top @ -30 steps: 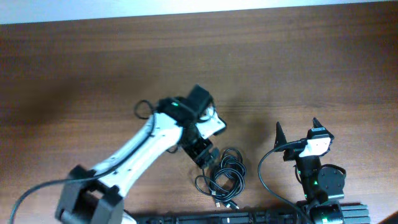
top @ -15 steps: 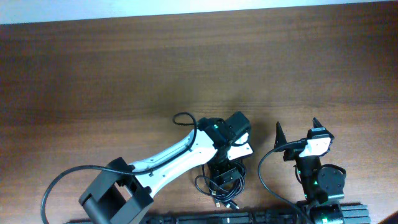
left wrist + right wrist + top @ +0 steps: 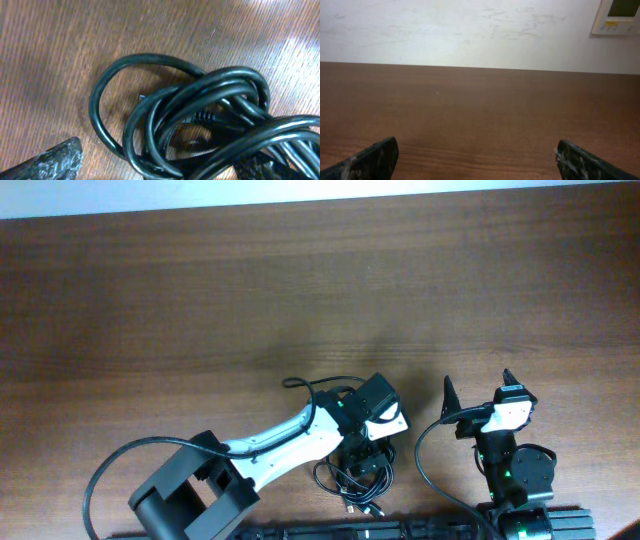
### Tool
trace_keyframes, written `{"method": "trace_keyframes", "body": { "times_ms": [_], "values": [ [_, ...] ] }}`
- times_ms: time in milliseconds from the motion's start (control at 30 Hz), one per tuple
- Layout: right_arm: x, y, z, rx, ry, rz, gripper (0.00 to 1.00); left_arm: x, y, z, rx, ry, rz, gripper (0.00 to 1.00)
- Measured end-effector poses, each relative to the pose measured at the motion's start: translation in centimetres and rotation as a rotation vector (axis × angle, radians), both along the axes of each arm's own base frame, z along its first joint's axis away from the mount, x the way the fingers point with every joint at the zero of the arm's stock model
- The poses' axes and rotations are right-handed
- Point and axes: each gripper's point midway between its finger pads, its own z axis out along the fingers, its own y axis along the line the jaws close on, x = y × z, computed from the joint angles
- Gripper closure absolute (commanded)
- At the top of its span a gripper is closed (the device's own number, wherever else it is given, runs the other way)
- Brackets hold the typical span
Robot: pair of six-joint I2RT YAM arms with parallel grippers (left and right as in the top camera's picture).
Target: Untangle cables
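Observation:
The cables (image 3: 352, 477) lie as a tangled bundle of black loops near the table's front edge. In the left wrist view the cables (image 3: 200, 115) fill most of the frame, with a small plug showing inside the loops. My left gripper (image 3: 362, 452) hangs directly over the bundle; the left gripper (image 3: 155, 169) is open, one fingertip (image 3: 50, 161) on bare wood and the other partly hidden under the loops, so part of the bundle lies between the jaws. My right gripper (image 3: 478, 392) stands to the right of the bundle; seen from the wrist, the right gripper (image 3: 477, 165) is open with nothing in it.
The brown wooden table (image 3: 300, 290) stretches away behind the bundle. A thick black robot wire (image 3: 425, 450) curves beside the right arm's base (image 3: 515, 475). A white wall (image 3: 470, 30) with a small panel (image 3: 619, 15) lies past the far edge.
My left arm has swung right and toward the front edge, bringing its gripper from left of the bundle to over it. The right arm has not moved.

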Motion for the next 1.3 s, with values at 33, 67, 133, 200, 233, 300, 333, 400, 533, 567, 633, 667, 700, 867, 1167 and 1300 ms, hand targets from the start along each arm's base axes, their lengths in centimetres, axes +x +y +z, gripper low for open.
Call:
{"method": "trace_keyframes", "body": {
  "times_ms": [33, 67, 133, 200, 233, 300, 333, 400, 533, 567, 633, 667, 700, 867, 1167, 1300],
  "values": [
    [0.0, 0.0, 0.0, 0.0, 0.0, 0.0, 0.01, 0.1, -0.2, 0.1, -0.008, -0.004, -0.005, 0.29],
    [0.0, 0.0, 0.0, 0.0, 0.0, 0.0, 0.01, 0.2, -0.3, 0.1, -0.015, -0.006, -0.001, 0.33],
    [0.0, 0.0, 0.0, 0.0, 0.0, 0.0, 0.01, 0.5, -0.8, 0.2, -0.033, -0.025, -0.006, 0.43],
    [0.0, 0.0, 0.0, 0.0, 0.0, 0.0, 0.01, 0.8, -0.6, -0.1, -0.017, -0.035, 0.001, 0.54],
    [0.0, 0.0, 0.0, 0.001, 0.0, 0.0, 0.01, 0.9, -0.7, -0.2, -0.019, -0.038, 0.0, 0.59],
    [0.0, 0.0, 0.0, 0.0, 0.0, 0.0, 0.01, 1.2, -1.2, -0.9, -0.023, -0.038, 0.003, 0.79],
    [0.0, 0.0, 0.0, 0.0, 0.0, 0.0, 0.01, 1.3, -1.3, -0.9, -0.022, -0.045, 0.001, 1.0],
    [0.0, 0.0, 0.0, 0.001, 0.0, 0.0, 0.01, 1.6, -1.4, -0.8, -0.013, -0.058, 0.008, 1.0],
    [0.0, 0.0, 0.0, 0.0, 0.0, 0.0, 0.01, 2.2, -1.7, -0.5, -0.026, -0.083, 0.013, 1.0],
    [0.0, 0.0, 0.0, 0.0, 0.0, 0.0, 0.01, 2.2, -1.7, -0.4, -0.022, -0.086, 0.02, 1.0],
    [0.0, 0.0, 0.0, 0.0, 0.0, 0.0, 0.01, 2.8, -1.7, -0.3, -0.012, -0.104, 0.058, 1.0],
    [0.0, 0.0, 0.0, 0.0, 0.0, 0.0, 0.01, 3.1, -1.7, -0.2, -0.012, -0.113, 0.079, 1.0],
    [0.0, 0.0, 0.0, 0.001, 0.0, 0.0, 0.01, 3.8, -1.6, 0.0, -0.01, -0.124, 0.112, 1.0],
    [0.0, 0.0, 0.0, 0.0, 0.0, 0.0, 0.01, 11.0, 0.5, 3.9, -0.084, -0.217, 0.394, 1.0],
    [0.0, 0.0, 0.0, 0.0, 0.0, 0.0, 0.01, 16.4, 6.5, 19.6, -0.406, -0.438, 0.658, 1.0],
    [0.0, 0.0, 0.0, 0.001, 0.0, 0.0, 0.01, 15.3, 6.2, 22.2, -0.487, -0.443, 0.633, 1.0]
  ]
}}
